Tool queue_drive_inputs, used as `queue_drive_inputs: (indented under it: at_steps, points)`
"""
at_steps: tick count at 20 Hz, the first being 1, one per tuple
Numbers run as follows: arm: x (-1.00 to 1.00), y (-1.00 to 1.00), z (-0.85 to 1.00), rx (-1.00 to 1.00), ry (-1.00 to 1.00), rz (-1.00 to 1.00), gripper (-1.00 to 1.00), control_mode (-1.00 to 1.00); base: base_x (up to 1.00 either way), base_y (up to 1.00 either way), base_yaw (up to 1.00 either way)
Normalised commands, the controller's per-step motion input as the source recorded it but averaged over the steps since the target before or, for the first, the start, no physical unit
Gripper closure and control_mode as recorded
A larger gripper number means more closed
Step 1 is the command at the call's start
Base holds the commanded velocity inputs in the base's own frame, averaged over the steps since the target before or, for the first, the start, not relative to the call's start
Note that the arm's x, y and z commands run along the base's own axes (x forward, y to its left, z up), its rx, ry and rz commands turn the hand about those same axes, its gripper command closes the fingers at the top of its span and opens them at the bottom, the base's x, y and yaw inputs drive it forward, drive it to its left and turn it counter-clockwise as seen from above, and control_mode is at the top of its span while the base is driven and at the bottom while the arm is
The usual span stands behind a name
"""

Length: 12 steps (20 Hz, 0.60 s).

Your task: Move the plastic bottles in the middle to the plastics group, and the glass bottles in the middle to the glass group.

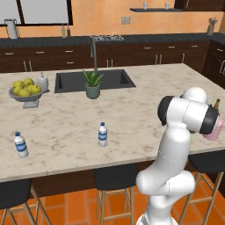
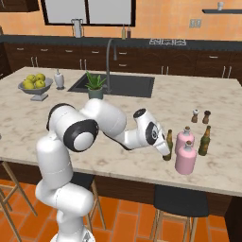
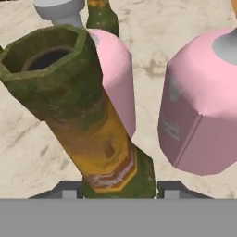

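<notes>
Nearest the hand camera, the beer bottle (image 3: pixel 92 125) rises between the fingers (image 3: pixel 173 190), which hold its base, its long axis leaning toward upper left. In the right base view it stands just left of two pink bottles (image 2: pixel 185 158).

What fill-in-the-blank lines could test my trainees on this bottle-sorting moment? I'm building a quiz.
1. The gripper is closed around a slim dark ____ bottle.
2. On the counter's right end stand two squat ____ bottles.
3. Two water bottles stand upright, each with a ____ label band.
4. The bowl near the sink holds yellow ____.

Missing words: beer; pink; blue; fruit
</notes>
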Motion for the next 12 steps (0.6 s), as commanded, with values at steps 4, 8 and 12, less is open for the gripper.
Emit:
queue_drive_inputs:
  at_steps: [4, 8, 12]
  points:
    - [0.00, 0.00, 0.04, 0.00, 0.00, 0.00, -1.00, -1.00, 0.00, 0.00, 0.00]
    - [0.00, 0.00, 0.14, 0.00, 0.00, 0.00, -1.00, -1.00, 0.00, 0.00, 0.00]
    - [-0.13, 0.00, 0.47, 0.00, 0.00, 0.00, -1.00, -1.00, 0.00, 0.00, 0.00]
